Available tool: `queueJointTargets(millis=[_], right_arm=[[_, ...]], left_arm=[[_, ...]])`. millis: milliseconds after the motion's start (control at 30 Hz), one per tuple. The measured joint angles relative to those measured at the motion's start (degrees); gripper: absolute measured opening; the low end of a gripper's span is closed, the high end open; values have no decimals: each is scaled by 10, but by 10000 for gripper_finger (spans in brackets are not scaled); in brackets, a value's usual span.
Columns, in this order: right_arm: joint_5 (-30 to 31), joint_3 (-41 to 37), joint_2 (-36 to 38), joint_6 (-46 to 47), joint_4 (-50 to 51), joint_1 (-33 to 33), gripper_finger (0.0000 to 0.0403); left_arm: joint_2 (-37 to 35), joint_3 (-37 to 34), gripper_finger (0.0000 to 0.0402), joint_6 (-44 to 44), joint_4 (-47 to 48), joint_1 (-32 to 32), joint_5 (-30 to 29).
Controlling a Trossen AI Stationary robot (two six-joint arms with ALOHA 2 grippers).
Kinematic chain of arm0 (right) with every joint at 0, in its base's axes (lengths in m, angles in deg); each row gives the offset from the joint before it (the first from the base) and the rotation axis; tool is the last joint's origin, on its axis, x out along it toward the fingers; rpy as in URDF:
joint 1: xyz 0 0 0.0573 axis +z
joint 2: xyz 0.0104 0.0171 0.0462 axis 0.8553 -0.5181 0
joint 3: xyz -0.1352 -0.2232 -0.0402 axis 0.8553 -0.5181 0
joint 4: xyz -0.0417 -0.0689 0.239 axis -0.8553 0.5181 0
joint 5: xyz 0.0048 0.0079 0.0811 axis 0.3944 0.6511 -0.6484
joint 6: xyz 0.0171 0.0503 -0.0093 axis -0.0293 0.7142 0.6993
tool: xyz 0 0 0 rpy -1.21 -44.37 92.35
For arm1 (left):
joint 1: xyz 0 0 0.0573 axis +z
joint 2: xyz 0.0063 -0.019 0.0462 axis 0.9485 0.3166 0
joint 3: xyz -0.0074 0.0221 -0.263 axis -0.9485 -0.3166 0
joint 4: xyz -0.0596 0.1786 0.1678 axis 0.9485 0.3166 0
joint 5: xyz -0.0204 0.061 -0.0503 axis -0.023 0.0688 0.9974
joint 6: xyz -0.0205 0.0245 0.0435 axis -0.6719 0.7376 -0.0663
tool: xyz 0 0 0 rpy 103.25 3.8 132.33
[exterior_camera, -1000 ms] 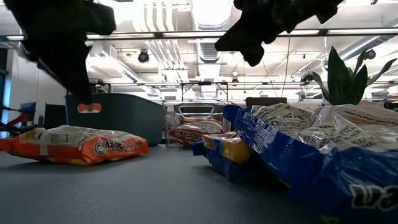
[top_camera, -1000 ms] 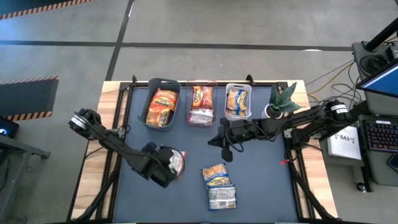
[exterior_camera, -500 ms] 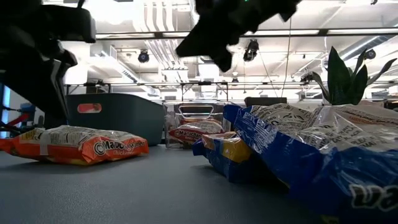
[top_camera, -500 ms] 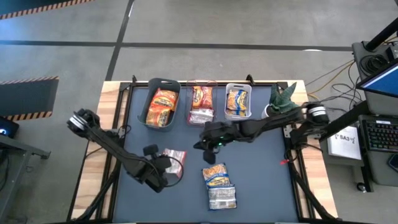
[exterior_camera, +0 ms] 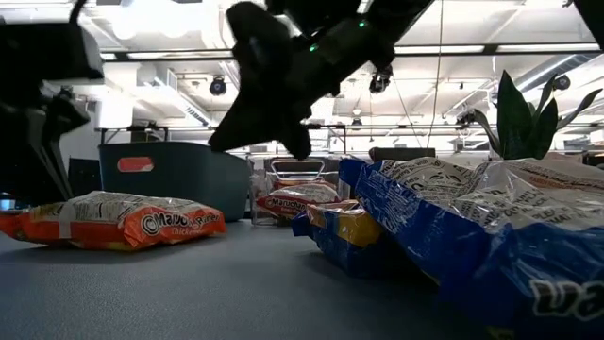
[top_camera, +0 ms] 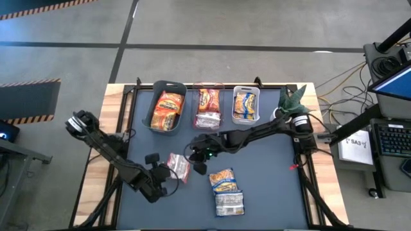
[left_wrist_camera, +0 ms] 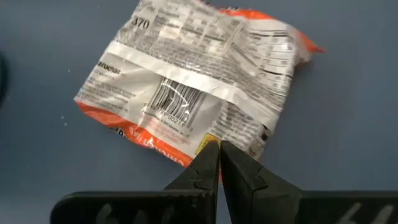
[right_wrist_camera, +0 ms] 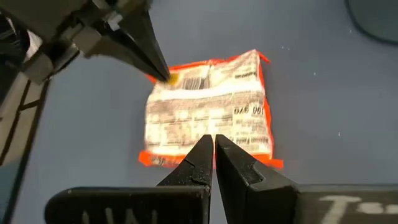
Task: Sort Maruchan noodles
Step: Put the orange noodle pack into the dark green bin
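Centrally on the dark bench top point(top_camera: 270, 186), an orange-edged glossy plastic ramen packet point(top_camera: 178, 166) lies barcode-side up between the clenched, empty left gripper point(top_camera: 168, 173) and clenched, empty right gripper point(top_camera: 194, 165)

Open mat point(top_camera: 270, 186) lies right of the two stacked packets point(top_camera: 226, 192), and a bare strip runs between the bins point(top_camera: 205, 106) and the packets. Left gripper point(top_camera: 168, 172) and right gripper point(top_camera: 196, 168), both closed, crowd the orange packet point(top_camera: 178, 165) from opposite sides. Plant point(top_camera: 292, 102) blocks the far right corner.
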Motion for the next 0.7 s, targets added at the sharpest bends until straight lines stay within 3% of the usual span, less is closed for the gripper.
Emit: queueJointTargets(millis=[300,700], right_arm=[[3,60,-53,36,38,-5,27],[3,75,-59,77,66,-20,197]], left_arm=[[-6,-42,0,-13,-47,-2,-4],[-5,-45,0,-42,-46,-17,4]])
